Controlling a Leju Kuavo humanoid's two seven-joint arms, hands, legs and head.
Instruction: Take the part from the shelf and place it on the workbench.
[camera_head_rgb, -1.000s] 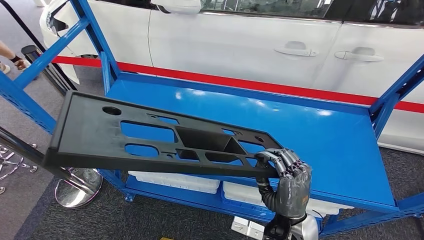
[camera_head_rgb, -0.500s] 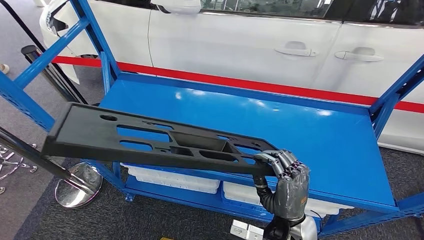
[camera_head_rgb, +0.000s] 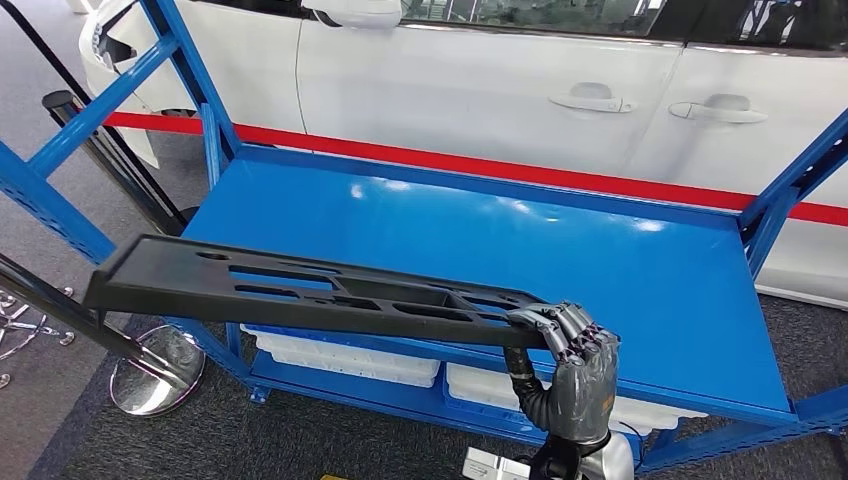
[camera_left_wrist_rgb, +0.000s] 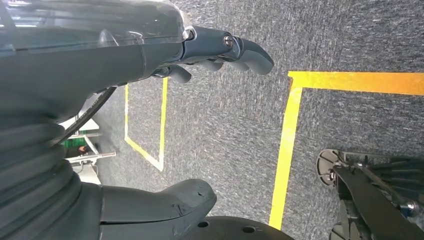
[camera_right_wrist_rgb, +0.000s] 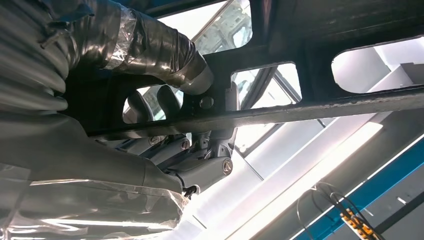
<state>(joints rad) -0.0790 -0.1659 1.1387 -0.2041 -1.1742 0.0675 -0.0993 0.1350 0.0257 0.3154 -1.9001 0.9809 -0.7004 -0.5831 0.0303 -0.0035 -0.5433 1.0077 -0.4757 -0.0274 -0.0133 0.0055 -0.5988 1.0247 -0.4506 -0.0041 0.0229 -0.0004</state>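
A long flat black part (camera_head_rgb: 300, 290) with several cut-outs hangs level in the air, in front of the blue shelf (camera_head_rgb: 640, 270). My right hand (camera_head_rgb: 570, 355) grips its near right end from below, fingers curled over the edge. In the right wrist view the thumb and fingers clamp the part's rim (camera_right_wrist_rgb: 310, 107), seen from underneath. My left hand (camera_left_wrist_rgb: 165, 55) hangs over the grey carpet with its fingers apart and holds nothing.
A white car (camera_head_rgb: 520, 80) with a red barrier belt in front of it stands behind the shelf. White bins (camera_head_rgb: 350, 362) sit on the lower tier. A chrome stanchion base (camera_head_rgb: 155, 375) and a black rail stand at the left. Yellow floor lines (camera_left_wrist_rgb: 285, 145) mark the carpet.
The part has tilted from a slanted, face-up pose to nearly level, its far left end dropping slightly. My right hand keeps its grip in about the same place.
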